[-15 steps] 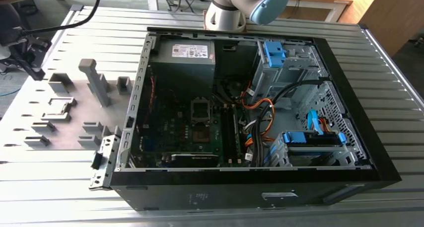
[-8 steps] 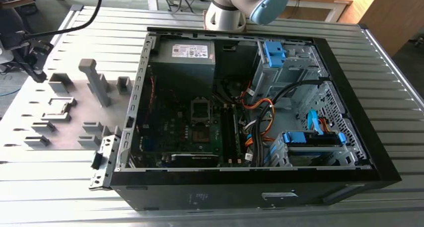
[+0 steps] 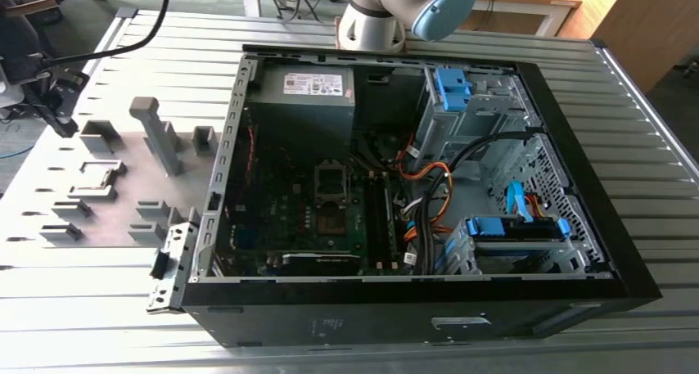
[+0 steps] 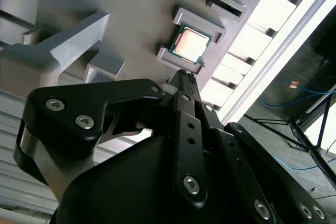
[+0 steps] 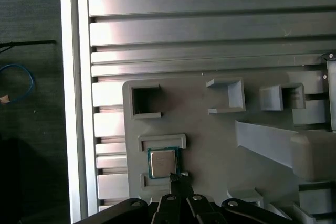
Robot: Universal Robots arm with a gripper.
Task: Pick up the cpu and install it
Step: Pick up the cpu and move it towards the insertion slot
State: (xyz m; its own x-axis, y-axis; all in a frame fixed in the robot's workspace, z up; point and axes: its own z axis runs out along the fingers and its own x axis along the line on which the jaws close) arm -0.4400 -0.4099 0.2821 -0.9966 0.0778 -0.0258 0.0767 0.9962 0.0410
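Ribbed aluminium table (image 3: 656, 145) everywhere, with a grey fixture plate (image 5: 210, 145) laid on it and an open computer case (image 3: 590, 227) parked well away from the gripper, past the far edge of the plate.

The gripper (image 4: 185, 77) hung over the plate with its fingertips pinched narrow and nothing between them. In both wrist views the cpu (image 5: 163, 162) lay flat, metal top up, just ahead of the tip, seated in its holder frame (image 5: 163, 141). The tip lined up near one corner of the chip, not its middle. I couldn't see any contact, and in the exterior view the gripper (image 3: 64, 122) looked to be above the plate rather than on it.

My take on doing the pick right: get centred over the chip first, since being off at a corner would just skid it. Spread the fingers wider than the chip before going down. The frame walled off two opposite sides, so the two free edges looked like the ones to grab. Come straight down, squeeze lightly, lift level so it doesn't catch the frame.

Head count:
- one cpu
- one gripper
- one holder frame around the chip, in two pieces
- three open box pockets (image 5: 144, 100) in a row beyond the chip, in the first wrist view
- one tall post (image 3: 153, 132) on the plate
- one case, with one cpu socket (image 3: 333, 186) on its board, far from the gripper
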